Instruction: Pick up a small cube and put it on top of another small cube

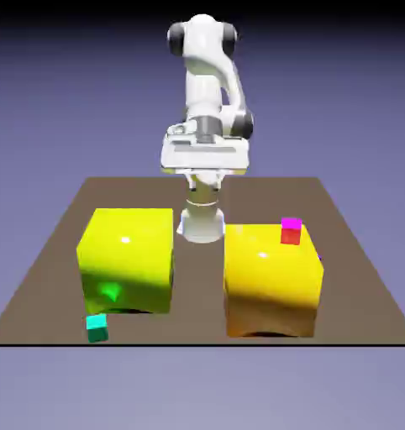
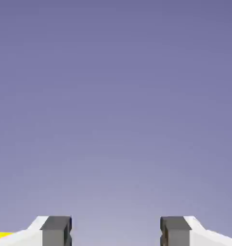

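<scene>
Teal cube (image 1: 97,328), upright, slightly turned, no long axis, sits at the green block's (image 1: 128,260) seven o'clock; red cube (image 1: 291,232), squarely facing forward, tops the yellow block (image 1: 271,285) toward one o'clock. Claw (image 2: 116,233) gapes apart.

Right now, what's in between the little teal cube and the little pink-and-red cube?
In the exterior view, the big yellow-green block, a strip of brown table, then the big orange-yellow block.
</scene>
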You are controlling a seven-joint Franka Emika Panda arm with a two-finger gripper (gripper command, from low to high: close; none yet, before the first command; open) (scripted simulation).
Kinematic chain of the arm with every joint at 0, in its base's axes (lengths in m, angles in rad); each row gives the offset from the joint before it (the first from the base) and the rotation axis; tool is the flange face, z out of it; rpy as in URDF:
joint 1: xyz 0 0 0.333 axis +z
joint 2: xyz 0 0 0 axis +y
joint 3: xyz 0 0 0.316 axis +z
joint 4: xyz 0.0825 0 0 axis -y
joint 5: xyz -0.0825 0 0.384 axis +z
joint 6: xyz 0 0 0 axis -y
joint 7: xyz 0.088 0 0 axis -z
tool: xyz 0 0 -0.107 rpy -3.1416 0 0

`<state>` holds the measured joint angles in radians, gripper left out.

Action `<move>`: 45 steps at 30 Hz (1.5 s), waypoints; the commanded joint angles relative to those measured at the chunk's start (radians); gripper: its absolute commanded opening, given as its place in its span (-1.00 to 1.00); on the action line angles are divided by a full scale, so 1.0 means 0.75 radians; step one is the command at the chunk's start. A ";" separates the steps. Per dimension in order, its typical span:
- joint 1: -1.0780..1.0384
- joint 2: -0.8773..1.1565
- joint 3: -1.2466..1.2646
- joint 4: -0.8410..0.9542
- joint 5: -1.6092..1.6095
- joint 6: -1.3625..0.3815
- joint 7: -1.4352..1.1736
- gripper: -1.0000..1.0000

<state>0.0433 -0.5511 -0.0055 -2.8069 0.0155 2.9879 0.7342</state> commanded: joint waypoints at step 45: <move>0.756 0.740 0.165 -0.272 0.255 0.105 0.778 0.00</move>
<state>0.6136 0.0041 0.1181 -3.0106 0.2067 3.0670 1.3175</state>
